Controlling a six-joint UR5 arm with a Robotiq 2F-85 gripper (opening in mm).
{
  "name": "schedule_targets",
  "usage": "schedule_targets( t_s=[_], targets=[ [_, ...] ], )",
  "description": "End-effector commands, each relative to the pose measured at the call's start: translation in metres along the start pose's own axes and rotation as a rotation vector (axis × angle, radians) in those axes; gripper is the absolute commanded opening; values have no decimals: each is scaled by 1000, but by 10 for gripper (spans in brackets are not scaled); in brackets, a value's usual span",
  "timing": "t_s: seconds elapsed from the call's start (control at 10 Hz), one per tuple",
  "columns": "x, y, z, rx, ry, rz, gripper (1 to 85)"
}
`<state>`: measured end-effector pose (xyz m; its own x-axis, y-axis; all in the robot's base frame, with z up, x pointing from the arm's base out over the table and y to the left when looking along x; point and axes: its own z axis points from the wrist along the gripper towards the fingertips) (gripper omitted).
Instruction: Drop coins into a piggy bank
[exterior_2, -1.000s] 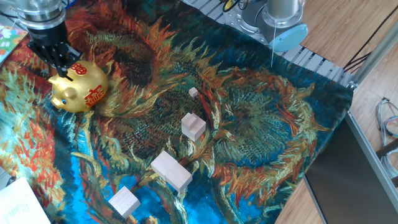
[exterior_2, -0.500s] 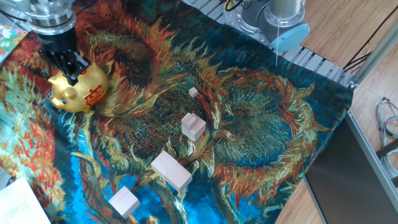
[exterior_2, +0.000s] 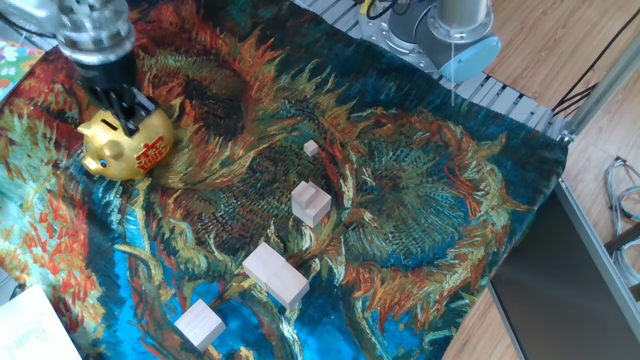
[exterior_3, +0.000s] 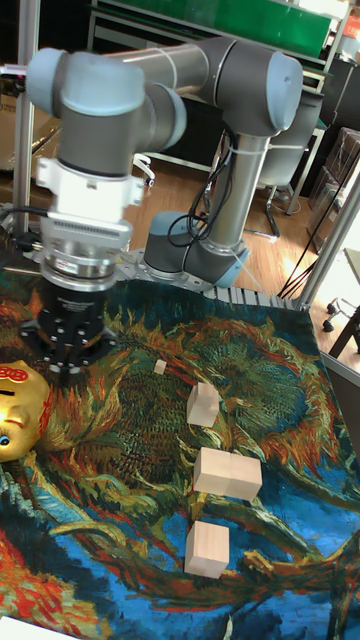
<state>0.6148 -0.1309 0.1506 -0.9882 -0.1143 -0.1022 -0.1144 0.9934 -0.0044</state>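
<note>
The gold piggy bank (exterior_2: 125, 147) stands on the patterned cloth at the far left, with a red marking on its side. It also shows at the left edge of the tall fixed view as the piggy bank (exterior_3: 20, 410). My gripper (exterior_2: 128, 112) hangs beside the pig's back, fingertips down at or just above the height of its top, hiding the marking there in one view. In the tall fixed view the gripper (exterior_3: 66, 368) sits just right of and behind the pig. The dark fingers stand close together, but their gap is not readable. No coin shows in either view.
Several pale wooden blocks lie mid-cloth: a tiny one (exterior_2: 311, 148), a cube (exterior_2: 311, 203), a larger block (exterior_2: 275, 275) and a front cube (exterior_2: 199, 324). The arm's base (exterior_2: 450, 30) stands at the back. White paper (exterior_2: 30, 330) lies front left.
The gripper has shifted to the right from the pig's left shoulder to beside its back, and now covers the red marking on top in one view. The pig and blocks have not moved.
</note>
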Motion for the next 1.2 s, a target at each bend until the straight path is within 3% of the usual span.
schedule_targets(
  t_s=[0.0, 0.1, 0.4, 0.5, 0.6, 0.7, 0.8, 0.9, 1.1],
  targets=[
    [-7, 55, -3, -13, 11, 116, 13],
    [-9, 48, -5, 6, 3, 107, 13],
    [-8, 55, -5, -19, 6, -24, 13],
    [-16, 55, -5, -18, -24, -7, 13],
    [-17, 73, 6, -67, -37, 48, 13],
    [-20, 83, 21, -47, -41, 72, 13],
    [-18, 93, 35, -34, -16, 70, 13],
    [-14, 90, 37, -26, 1, 38, 13],
    [-21, 102, 37, -69, -24, 31, 13]
  ],
)
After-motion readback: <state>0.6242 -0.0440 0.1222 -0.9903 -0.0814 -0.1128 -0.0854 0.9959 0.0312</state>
